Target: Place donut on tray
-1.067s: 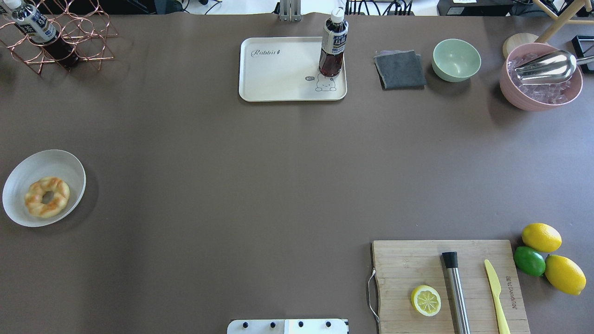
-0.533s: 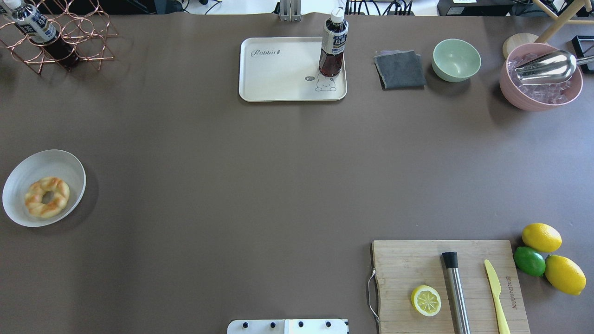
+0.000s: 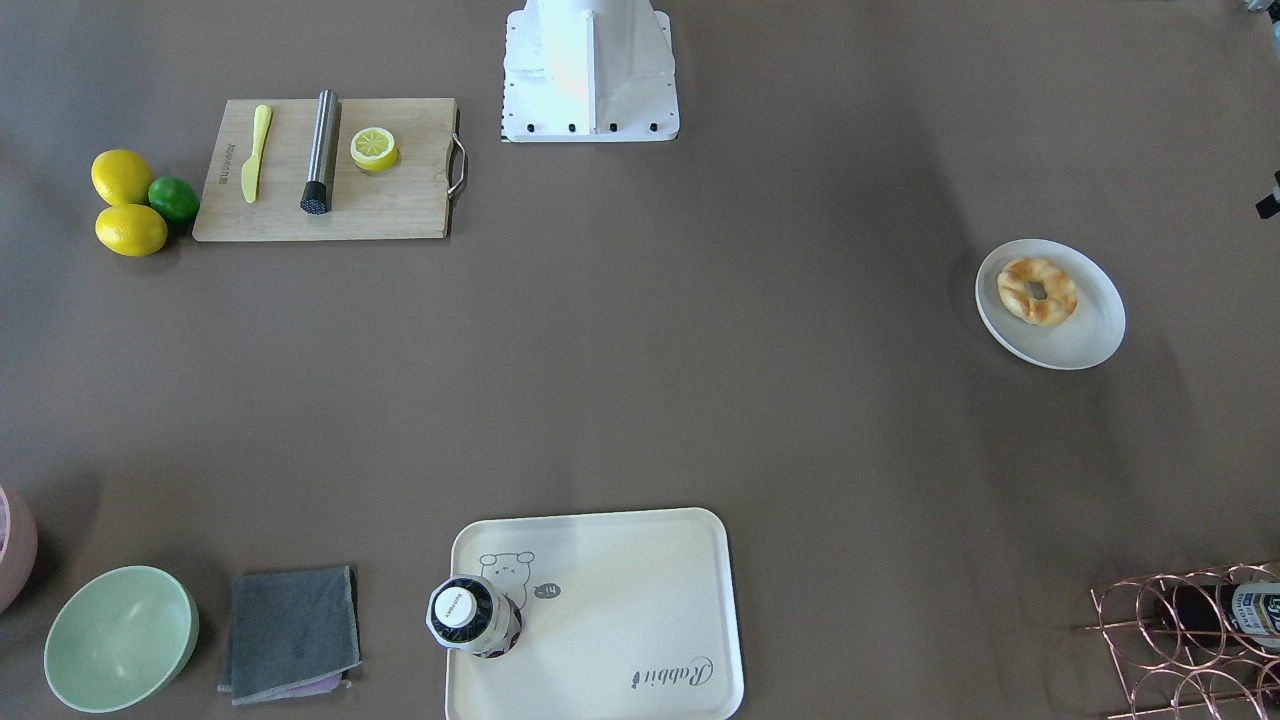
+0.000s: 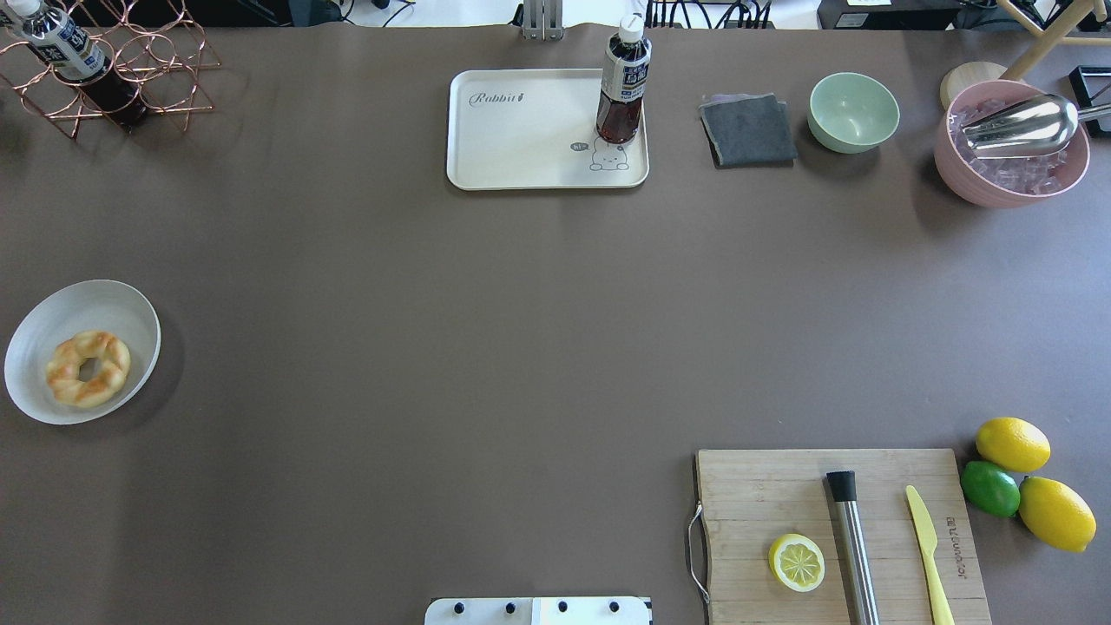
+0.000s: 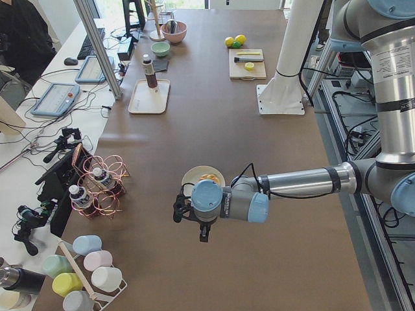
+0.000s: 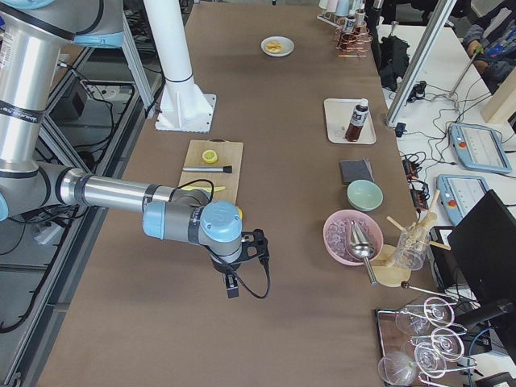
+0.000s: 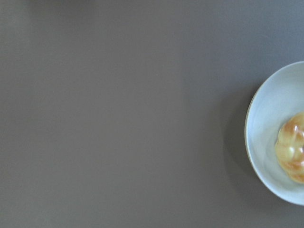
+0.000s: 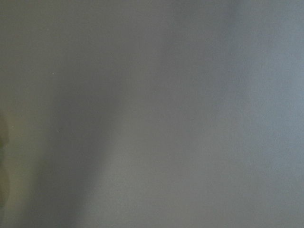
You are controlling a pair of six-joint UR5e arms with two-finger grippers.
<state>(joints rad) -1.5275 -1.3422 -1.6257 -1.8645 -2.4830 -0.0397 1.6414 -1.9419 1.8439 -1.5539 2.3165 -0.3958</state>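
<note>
Watching the donut lying flat on the round white plate at the table's left end, well apart from the tray on the far side. Seeing the left gripper hovering just beside that plate, far nearer than the right gripper at the opposite end. Catching only part of the donut at the left wrist view's right edge. Dealing with a ring here, so no long axis to line up with. Not managing to tell how wide either gripper is standing, nor spotting anything held. Noting a bottle occupying the tray's right side.
</note>
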